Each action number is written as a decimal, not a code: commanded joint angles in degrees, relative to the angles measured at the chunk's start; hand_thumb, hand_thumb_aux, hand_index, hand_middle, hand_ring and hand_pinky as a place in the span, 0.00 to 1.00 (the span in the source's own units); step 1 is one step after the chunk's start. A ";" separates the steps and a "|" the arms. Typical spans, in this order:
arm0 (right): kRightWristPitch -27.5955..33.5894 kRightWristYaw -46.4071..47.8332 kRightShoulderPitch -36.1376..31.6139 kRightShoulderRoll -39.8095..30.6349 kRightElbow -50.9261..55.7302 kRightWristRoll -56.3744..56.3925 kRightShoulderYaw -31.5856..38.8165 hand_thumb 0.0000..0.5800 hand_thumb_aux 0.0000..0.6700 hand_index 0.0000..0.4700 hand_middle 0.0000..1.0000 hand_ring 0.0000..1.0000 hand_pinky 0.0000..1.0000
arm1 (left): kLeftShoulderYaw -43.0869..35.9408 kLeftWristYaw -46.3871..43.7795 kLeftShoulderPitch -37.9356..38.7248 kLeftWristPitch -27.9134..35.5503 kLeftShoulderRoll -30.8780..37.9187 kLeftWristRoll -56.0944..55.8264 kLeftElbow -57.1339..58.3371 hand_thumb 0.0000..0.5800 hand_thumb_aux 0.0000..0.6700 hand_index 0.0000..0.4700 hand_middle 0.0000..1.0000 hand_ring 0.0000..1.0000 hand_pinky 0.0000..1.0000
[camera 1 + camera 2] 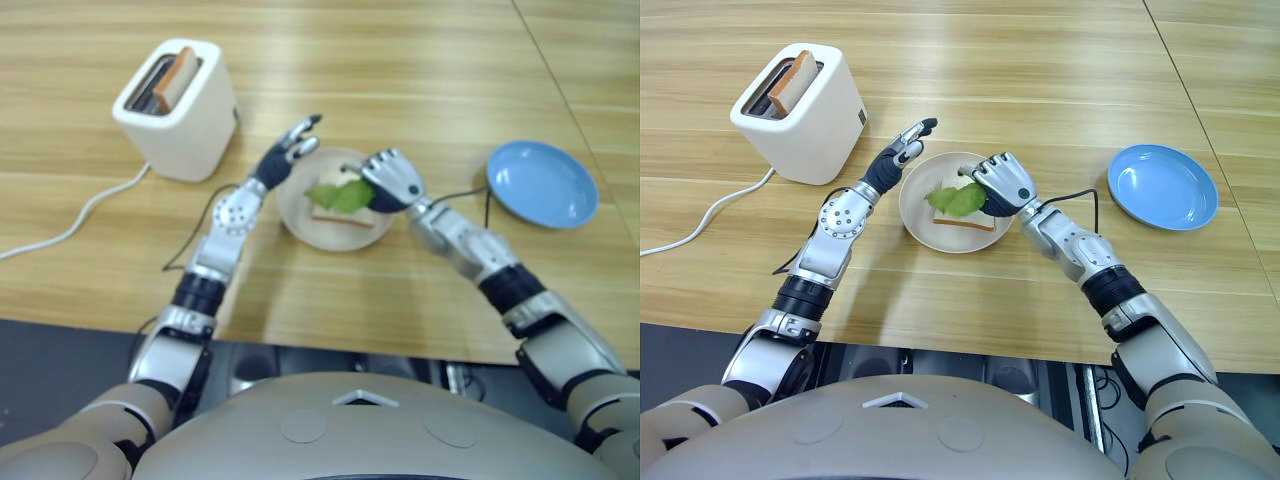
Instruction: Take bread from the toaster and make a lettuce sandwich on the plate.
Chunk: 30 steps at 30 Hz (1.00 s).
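- The fingers (985, 172) of the right hand (1010, 186) are curled on the right end of the lettuce (952, 200), and the leaf seems to be grasped.
- The lettuce is laid on a slice of bread (968, 221). The bread is on the round plate (918, 222), near the middle of the bench and a bit toward the near edge.
- If the hand is lifted while the leaf is stuck to the fingers, the lettuce could be pulled off the bread or dragged over the plate's rim.
- If the leaf is pushed sideways, the bread under it could be slid along too.
- The fingers of the left hand (898, 148) are stretched out and nothing is held. This hand is just beside the plate's left rim, so the plate could be bumped if the hand is swung.
- A second slice (792, 82) is stood in the toaster (818, 128), toward the far left corner. It is likely needed for the top. The toaster could be tipped if the slice is pulled out at a slant.
- The white cord (708, 220) runs toward the left edge and could be caught by an arm.
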 commanded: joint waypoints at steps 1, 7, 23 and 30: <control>0.98 3.27 1.47 -0.59 -1.47 0.13 -1.07 0.00 0.00 0.00 0.00 0.00 0.00 | -0.46 -0.24 -0.26 0.28 0.11 0.80 1.23 0.00 0.00 0.00 0.00 0.00 0.00; 2.43 4.99 1.72 -2.19 1.85 1.74 -3.53 0.00 0.00 0.00 0.00 0.00 0.00 | -0.51 -0.39 -0.03 0.40 0.42 0.94 1.01 0.00 0.00 0.00 0.00 0.00 0.00; 3.21 5.04 2.07 -7.88 7.21 9.04 -13.28 0.00 0.00 0.00 0.00 0.00 0.00 | -0.25 -0.55 0.51 0.43 0.71 1.11 0.49 0.00 0.00 0.00 0.00 0.00 0.00; -4.25 9.36 14.12 -10.70 -12.00 13.42 -16.26 0.00 0.00 0.00 0.00 0.00 0.00 | 0.17 0.01 0.16 0.18 0.63 1.01 1.31 0.00 0.00 0.00 0.00 0.00 0.00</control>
